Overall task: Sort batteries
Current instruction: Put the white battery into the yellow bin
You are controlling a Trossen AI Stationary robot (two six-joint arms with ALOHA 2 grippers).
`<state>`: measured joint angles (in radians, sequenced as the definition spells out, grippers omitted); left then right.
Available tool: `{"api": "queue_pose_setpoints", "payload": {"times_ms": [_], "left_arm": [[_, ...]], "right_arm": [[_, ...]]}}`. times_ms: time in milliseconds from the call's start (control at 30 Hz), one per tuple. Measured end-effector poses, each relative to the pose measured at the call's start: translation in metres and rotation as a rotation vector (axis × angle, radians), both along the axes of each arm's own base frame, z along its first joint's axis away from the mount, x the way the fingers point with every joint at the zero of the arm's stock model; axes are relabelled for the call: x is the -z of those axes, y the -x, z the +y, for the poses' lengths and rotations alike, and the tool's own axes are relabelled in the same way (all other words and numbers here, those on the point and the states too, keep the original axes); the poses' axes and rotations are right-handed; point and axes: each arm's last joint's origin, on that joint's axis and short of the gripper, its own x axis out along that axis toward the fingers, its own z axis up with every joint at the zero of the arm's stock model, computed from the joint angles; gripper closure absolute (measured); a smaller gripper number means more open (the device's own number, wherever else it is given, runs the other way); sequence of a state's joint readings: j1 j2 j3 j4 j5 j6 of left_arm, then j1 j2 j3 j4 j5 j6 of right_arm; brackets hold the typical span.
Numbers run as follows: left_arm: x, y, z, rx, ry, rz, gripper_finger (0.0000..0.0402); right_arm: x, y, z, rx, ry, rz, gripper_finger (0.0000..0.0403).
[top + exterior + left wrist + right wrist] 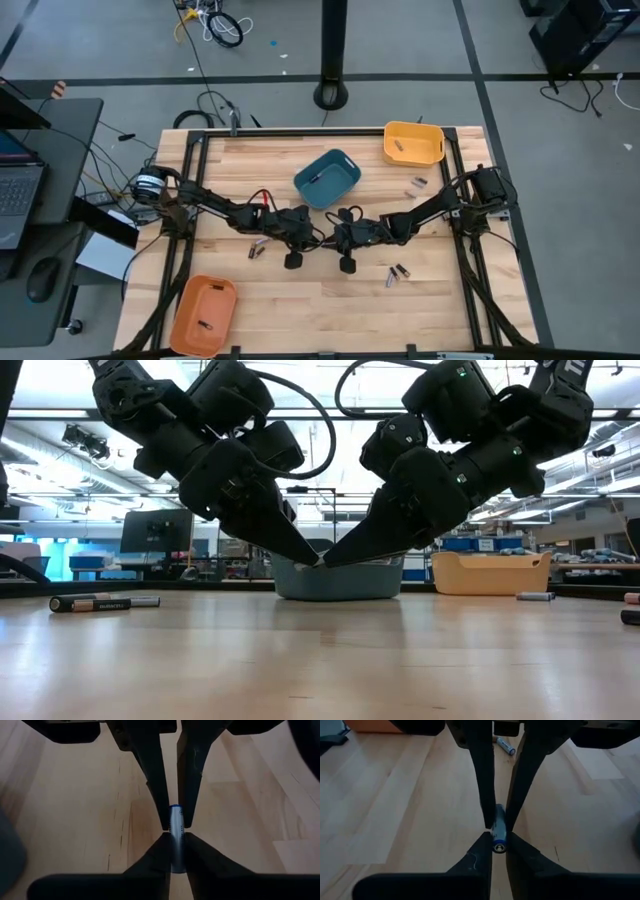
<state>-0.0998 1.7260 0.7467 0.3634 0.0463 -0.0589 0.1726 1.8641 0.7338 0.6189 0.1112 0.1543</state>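
Held in the air over the middle of the wooden table [300,300], a small blue-and-silver cylindrical battery [499,832] is pinched by the left gripper [174,821] and right gripper [499,831] together, so a mistimed release could drop it.

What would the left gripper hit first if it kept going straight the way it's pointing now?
Almost at once, the right gripper: the left gripper meets it tip to tip over one blue battery, both apparently closed on it.
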Motion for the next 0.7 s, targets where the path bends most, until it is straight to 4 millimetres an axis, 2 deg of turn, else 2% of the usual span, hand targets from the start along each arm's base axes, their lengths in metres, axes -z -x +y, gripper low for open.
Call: {"api": "queue_pose_setpoints", "payload": {"times_ms": [167, 400, 600, 700], "left_arm": [[-0.002, -0.001, 0.0, 0.001, 0.0, -0.024, 0.0324], [-0.01, -0.003, 0.0, -0.004, -0.037, -0.083, 0.0293], [-0.034, 0.0, 0.003, -0.035, -0.132, -0.178, 0.0277], [-0.042, 0.003, 0.003, -0.029, -0.156, -0.204, 0.0275]], "right_arm": [[-0.007, 0.002, 0.0, -0.002, 0.0, 0.003, 0.0358], [-0.035, 0.014, -0.002, -0.005, 0.01, 0.03, 0.0358], [-0.062, 0.035, -0.008, 0.048, 0.059, 0.102, 0.0358], [-0.08, 0.05, -0.017, 0.126, 0.096, 0.136, 0.0358]]}}
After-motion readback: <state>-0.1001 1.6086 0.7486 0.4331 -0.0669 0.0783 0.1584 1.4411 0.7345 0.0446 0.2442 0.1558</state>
